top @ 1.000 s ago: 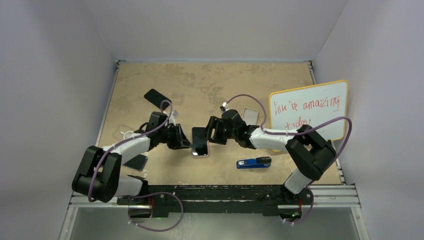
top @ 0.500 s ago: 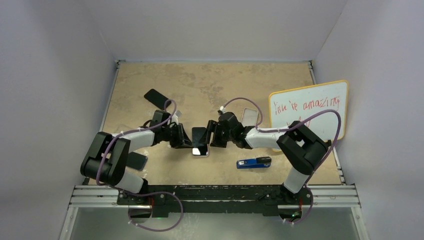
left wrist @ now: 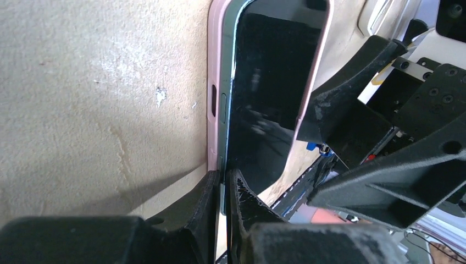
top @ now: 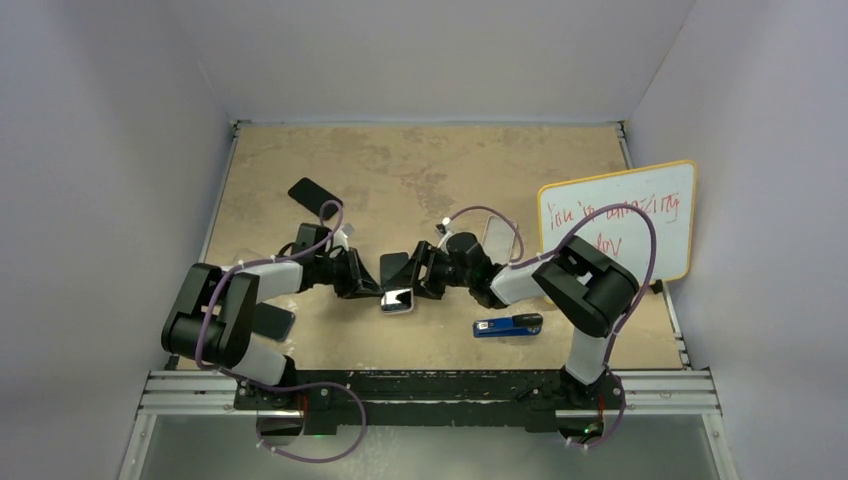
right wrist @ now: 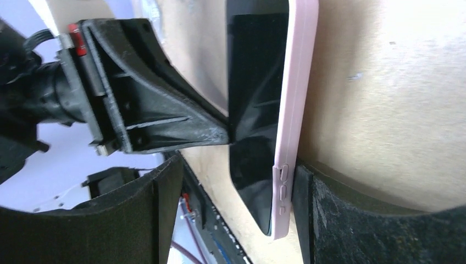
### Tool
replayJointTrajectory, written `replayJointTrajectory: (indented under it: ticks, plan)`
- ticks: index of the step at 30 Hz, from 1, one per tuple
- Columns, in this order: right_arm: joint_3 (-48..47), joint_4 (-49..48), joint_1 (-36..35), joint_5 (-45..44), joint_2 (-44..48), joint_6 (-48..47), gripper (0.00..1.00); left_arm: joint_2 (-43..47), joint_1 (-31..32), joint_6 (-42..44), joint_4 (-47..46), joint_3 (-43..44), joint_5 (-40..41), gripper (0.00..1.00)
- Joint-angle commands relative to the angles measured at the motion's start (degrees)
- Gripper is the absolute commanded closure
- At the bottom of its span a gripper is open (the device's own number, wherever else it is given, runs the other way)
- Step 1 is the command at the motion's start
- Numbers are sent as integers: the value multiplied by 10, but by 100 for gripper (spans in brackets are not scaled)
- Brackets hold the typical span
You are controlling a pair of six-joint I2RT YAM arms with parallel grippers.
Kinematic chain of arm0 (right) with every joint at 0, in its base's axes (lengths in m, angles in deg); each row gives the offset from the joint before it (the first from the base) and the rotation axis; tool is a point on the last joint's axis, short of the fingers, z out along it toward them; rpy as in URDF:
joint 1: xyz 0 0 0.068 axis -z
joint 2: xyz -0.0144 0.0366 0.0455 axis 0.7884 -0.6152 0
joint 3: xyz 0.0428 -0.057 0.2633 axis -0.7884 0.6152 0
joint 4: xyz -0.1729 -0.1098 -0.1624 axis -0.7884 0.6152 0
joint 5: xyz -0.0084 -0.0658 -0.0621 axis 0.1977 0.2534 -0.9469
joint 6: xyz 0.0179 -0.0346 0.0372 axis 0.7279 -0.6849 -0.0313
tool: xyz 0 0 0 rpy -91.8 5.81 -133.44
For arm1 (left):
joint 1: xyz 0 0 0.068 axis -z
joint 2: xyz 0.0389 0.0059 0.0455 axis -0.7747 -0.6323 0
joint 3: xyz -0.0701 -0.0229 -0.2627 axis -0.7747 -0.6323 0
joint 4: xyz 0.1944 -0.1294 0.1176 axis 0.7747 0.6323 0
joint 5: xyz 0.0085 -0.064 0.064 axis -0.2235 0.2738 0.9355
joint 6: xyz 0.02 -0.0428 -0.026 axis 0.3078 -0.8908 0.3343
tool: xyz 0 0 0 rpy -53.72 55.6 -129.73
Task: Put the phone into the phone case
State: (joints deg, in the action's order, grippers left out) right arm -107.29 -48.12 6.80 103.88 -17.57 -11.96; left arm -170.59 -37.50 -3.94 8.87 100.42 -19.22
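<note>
Left gripper (left wrist: 222, 180) pinches phone (left wrist: 269, 93) edge — phone case (left wrist: 213, 66) underside hidden.

I've narrowed the left gripper (left wrist: 222, 184) onto the phone (left wrist: 264, 93) edge. The right gripper (right wrist: 236, 187) has pushed closer on the other side, and the right arm (top: 585, 285) has swung its elbow leftward.

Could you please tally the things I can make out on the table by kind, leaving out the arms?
Phone: 1
Pink case: 1
Black slabs: 2
Pale case: 1
Blue tool: 1
Whiteboard: 1
Total: 7
</note>
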Motion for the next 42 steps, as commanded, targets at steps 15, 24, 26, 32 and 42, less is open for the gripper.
replayJointTrajectory:
  ticks: [15, 24, 26, 32, 42]
  plan:
    - [-25, 36, -8, -4, 14, -34, 59, 9, -12, -41, -68, -44, -55, 88]
    - [-38, 29, -8, 12, 2, -49, 84, 22, -12, -46, -102, -49, -87, 85]
    - [-43, 24, -8, 17, 2, -52, 92, 25, -12, -46, -102, -47, -91, 85]
    - [-28, -6, 17, 49, 34, -52, 100, 67, -18, -9, -38, -8, -90, 71]
    - [-3, 18, 84, 123, 184, -66, 100, 204, -39, 25, 26, 91, -138, 14]
